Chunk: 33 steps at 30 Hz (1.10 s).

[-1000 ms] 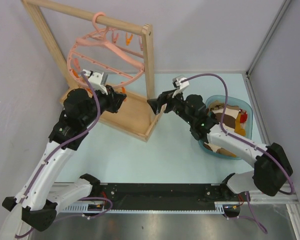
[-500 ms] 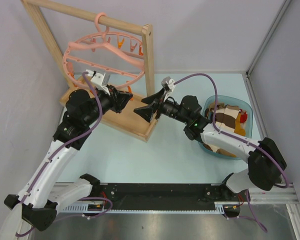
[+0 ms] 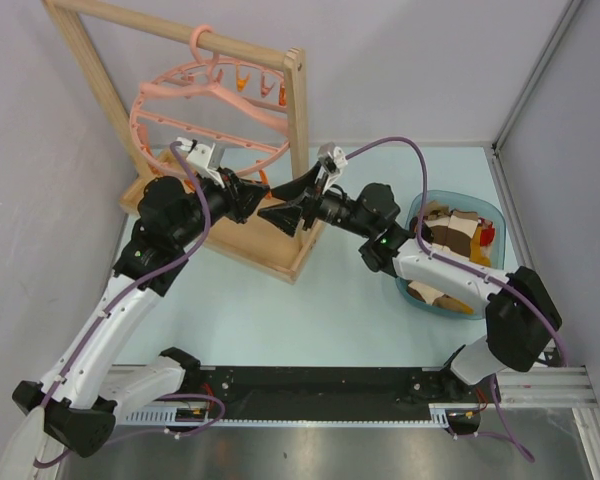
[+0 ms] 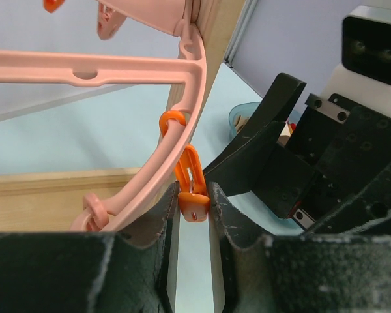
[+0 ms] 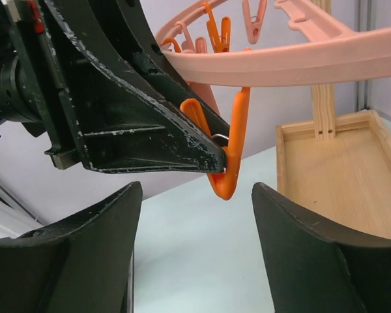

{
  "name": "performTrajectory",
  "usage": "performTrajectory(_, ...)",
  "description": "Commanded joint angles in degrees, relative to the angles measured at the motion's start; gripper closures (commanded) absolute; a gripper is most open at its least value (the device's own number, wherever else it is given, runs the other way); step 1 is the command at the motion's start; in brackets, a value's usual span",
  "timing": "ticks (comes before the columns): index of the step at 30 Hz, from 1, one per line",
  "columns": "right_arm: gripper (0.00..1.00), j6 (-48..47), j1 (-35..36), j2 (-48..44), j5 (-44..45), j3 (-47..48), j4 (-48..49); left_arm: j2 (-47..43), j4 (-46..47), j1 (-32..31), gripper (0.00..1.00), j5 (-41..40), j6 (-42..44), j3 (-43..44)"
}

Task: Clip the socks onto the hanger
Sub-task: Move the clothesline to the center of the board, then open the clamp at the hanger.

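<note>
The socks [image 3: 458, 232] are all left in the blue tub [image 3: 460, 195]; none is clipped yet. An orange clip [image 4: 189, 173] on the hanger [image 4: 117, 65] is pinched by the left gripper [image 4: 193, 215]. The right gripper [image 5: 195, 215] is held open and empty beside it.

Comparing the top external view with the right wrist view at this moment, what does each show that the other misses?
Only the top external view shows the socks lying in the blue basin, and both arms whole. Only the right wrist view shows clearly the left gripper pinching an orange clip, with the right gripper open just below it. Both show the pink hanger and the wooden rack.
</note>
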Motion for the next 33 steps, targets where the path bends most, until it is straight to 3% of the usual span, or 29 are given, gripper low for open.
performTrajectory(1,0.29,1.2,-0.1,1.8,-0.7,3.2,3.4,-0.5,0.7,-0.4,0.95,4.9,-1.8,-0.3)
performTrajectory(11,0.64,2.6,0.1,4.4,-2.2,5.7,5.1,-2.9,-3.6,-0.4,0.89,1.8,-3.3,-0.1)
performTrajectory(16,0.68,3.2,0.5,5.3,-2.7,6.6,5.7,-3.9,-5.7,-0.5,0.87,-0.4,-3.6,-0.2)
performTrajectory(22,0.85,3.5,1.1,6.5,-2.8,7.7,6.4,-4.6,-7.1,-0.4,0.8,-1.3,-4.8,-0.2)
performTrajectory(26,1.0,2.9,1.7,7.2,-2.3,8.7,5.7,-4.8,-10.1,-0.4,0.66,-4.7,-6.2,0.6)
performTrajectory(28,1.0,2.4,2.0,7.7,-1.9,9.0,5.5,-5.0,-12.0,-0.5,0.6,-6.3,-6.9,1.6)
performTrajectory(33,1.0,-0.4,3.3,8.1,0.6,9.4,3.8,-6.5,-17.3,-0.4,0.24,-11.9,-11.8,3.6)
